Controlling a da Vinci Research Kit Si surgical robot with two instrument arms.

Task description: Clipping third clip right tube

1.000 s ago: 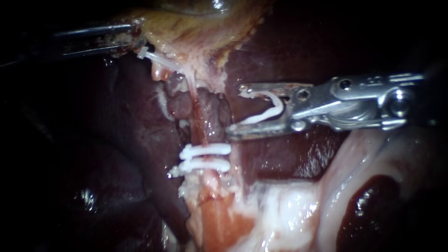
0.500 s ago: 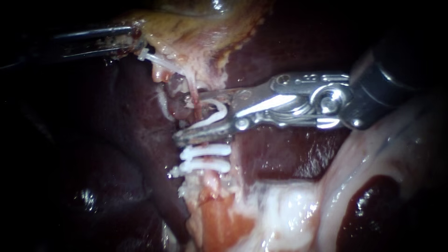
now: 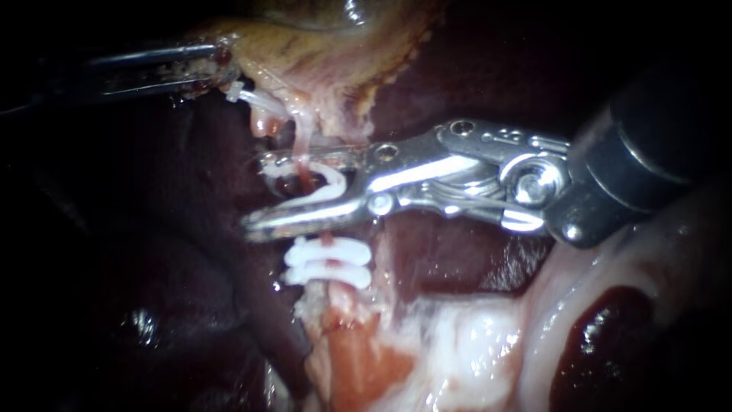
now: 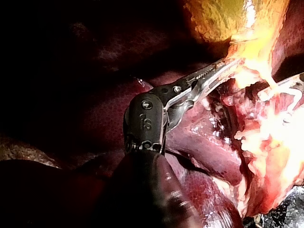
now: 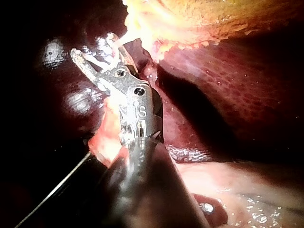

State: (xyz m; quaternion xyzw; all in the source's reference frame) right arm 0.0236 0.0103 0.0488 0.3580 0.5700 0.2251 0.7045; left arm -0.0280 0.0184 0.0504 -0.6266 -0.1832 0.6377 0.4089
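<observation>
Found hand of right instrument (image 3: 258,194) spread wide, holding open white clip (image 3: 333,181) seated against both jaws. Observed right tube (image 3: 300,141) lying inside that clip, between the jaws, just beside two closed clips (image 3: 328,262). Noted left instrument (image 3: 219,65) clamped on gallbladder (image 3: 305,42) edge.

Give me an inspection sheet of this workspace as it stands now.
Surface: liver, wet, dark red.
Job's things: tube runs from the gallbladder; two shut clips on it; open clip around it, nearer the gallbladder.
Clutter: nothing seen.
Pincers: left instrument, pincer shut on the gallbladder; right instrument, pincer holds the open clip, one jaw either side of the tube.
Cables: thin line beside the right shaft, cannot tell what.
Surroundings: dark, nothing seen.
</observation>
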